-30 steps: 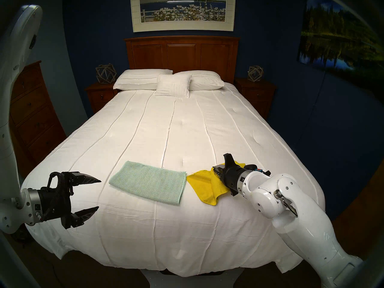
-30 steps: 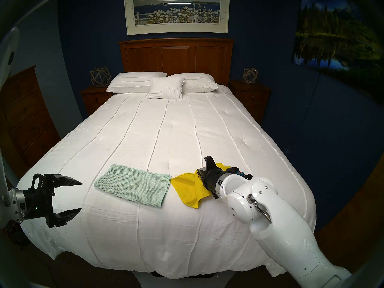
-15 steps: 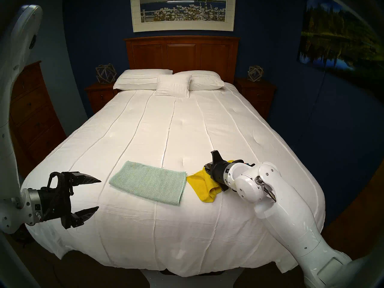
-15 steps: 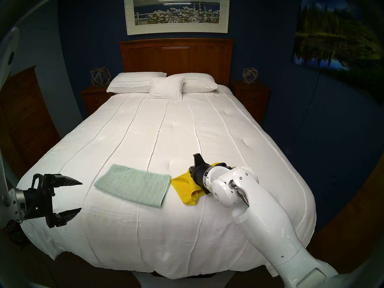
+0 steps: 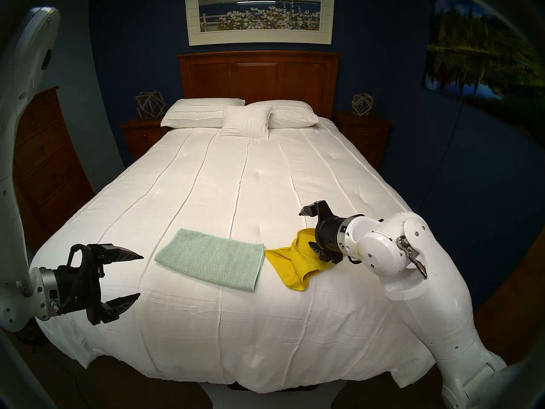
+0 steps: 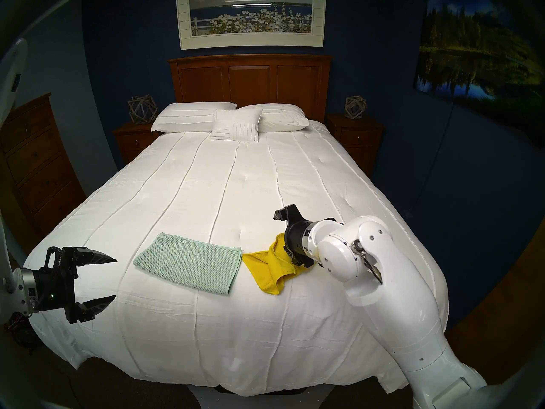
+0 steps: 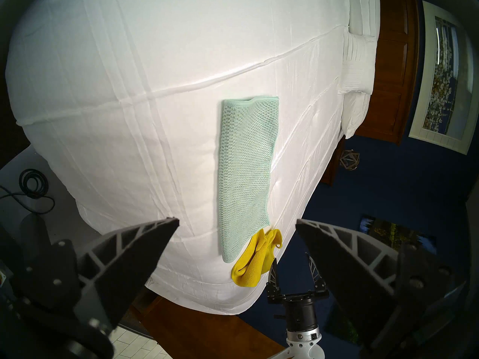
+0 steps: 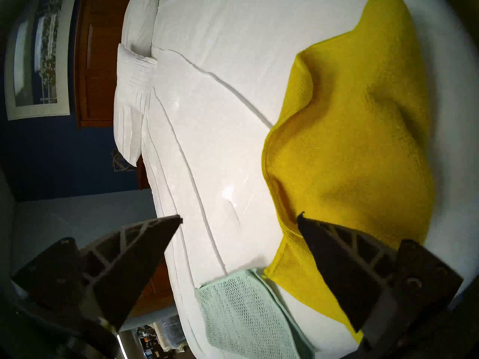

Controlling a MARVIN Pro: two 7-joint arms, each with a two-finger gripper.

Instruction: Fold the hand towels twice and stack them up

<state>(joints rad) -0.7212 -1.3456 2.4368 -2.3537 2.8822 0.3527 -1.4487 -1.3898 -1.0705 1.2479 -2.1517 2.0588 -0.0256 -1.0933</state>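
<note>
The pale mint-green waffle hand towel (image 5: 211, 262) (image 6: 188, 263) (image 7: 246, 169) lies flat as a long folded rectangle near the bed's foot. Touching its right end is the yellow hand towel (image 5: 290, 263) (image 6: 271, 266) (image 8: 350, 143), rumpled and loosely doubled over itself. My right gripper (image 5: 309, 230) (image 6: 281, 231) (image 8: 241, 216) hovers open over the yellow towel's right part, holding nothing; one fingertip (image 8: 304, 221) is close above the towel's hem. My left gripper (image 5: 141, 276) (image 6: 115, 278) (image 7: 237, 221) stands open and empty, off the mint towel's left end.
The towels lie on a white bedspread (image 5: 250, 187). White pillows (image 5: 244, 119) and a wooden headboard (image 5: 258, 75) are at the far end. A nightstand stands on each side, a dresser (image 5: 47, 163) at the left. The bed's foot edge runs below the towels.
My right gripper has opened, let go of the yellow towel and lifted slightly. The yellow towel has settled in a rumpled fold. The left arm has not moved.
</note>
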